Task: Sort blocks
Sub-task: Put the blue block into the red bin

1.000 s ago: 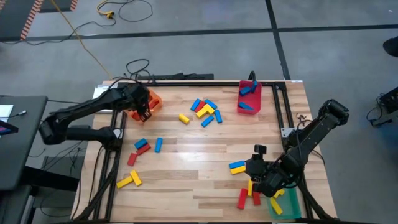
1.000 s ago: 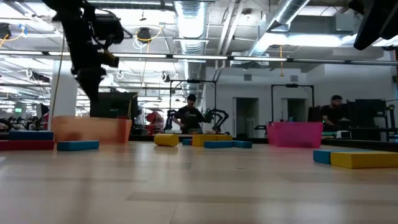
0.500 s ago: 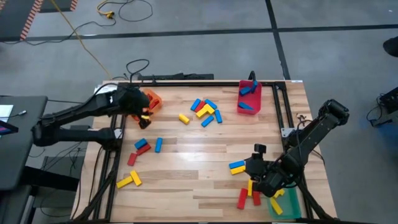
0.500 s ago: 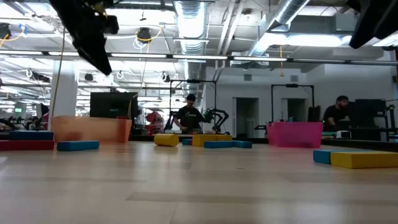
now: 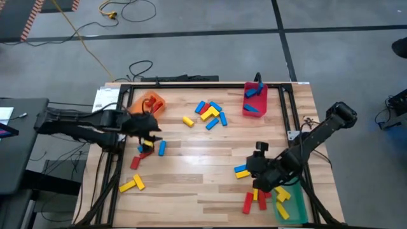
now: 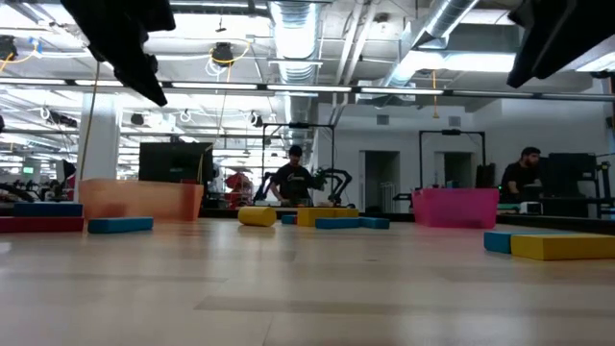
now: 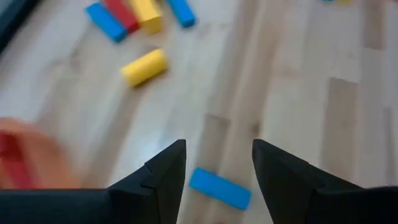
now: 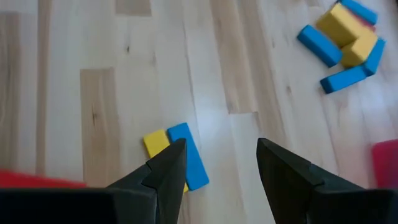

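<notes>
- Four views showed the scene. From the high view, the blocks (image 5: 209,113) lay scattered over the table (image 5: 191,172); the left end effector (image 5: 149,130) hovered over a blue block (image 5: 162,147) near the orange bin (image 5: 151,102), and the right end effector (image 5: 253,172) hung by a blue-and-yellow pair (image 5: 242,170) close to the green bin (image 5: 291,207).
- At the low view, blocks lay flat on the table, a pink bin (image 6: 455,207) behind them.
- Through the left wrist view, the fingers (image 7: 163,174) stood apart and empty above the blue block (image 7: 219,187).
- Through the right wrist view, the fingers (image 8: 166,171) stood apart, empty, over the pair (image 8: 177,155).
</notes>
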Robot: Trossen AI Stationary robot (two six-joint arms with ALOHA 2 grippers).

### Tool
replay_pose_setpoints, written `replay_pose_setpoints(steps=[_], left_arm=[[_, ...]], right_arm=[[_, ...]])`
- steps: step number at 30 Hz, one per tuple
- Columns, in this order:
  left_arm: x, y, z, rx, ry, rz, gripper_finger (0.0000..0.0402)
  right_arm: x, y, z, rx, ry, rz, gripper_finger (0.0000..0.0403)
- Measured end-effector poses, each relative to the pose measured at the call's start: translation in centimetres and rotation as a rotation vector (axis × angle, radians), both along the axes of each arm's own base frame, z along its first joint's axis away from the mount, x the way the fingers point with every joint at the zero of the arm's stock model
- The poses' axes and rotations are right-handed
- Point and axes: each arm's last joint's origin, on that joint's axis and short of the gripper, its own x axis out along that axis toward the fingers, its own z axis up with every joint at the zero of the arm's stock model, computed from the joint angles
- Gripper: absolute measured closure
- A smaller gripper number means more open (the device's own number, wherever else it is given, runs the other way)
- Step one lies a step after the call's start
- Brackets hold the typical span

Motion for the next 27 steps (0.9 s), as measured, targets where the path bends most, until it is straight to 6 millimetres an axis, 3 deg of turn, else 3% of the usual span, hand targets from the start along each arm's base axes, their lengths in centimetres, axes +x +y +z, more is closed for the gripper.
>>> replay_pose_setpoints(steps=[12,27], left_arm=[[1.2,-4.7,-3.0,-0.059,-0.202,-0.221,0.0221],[1.1,-8.3,-4.9,-0.124,-0.446,-0.4,0.0221]], right_arm=[[1.1,-1.6,-0.5,0.055,0.106,0.055,0.0194],[1.8,-3.8,-5.6,0.156,0.132,0.075,0.0194]])
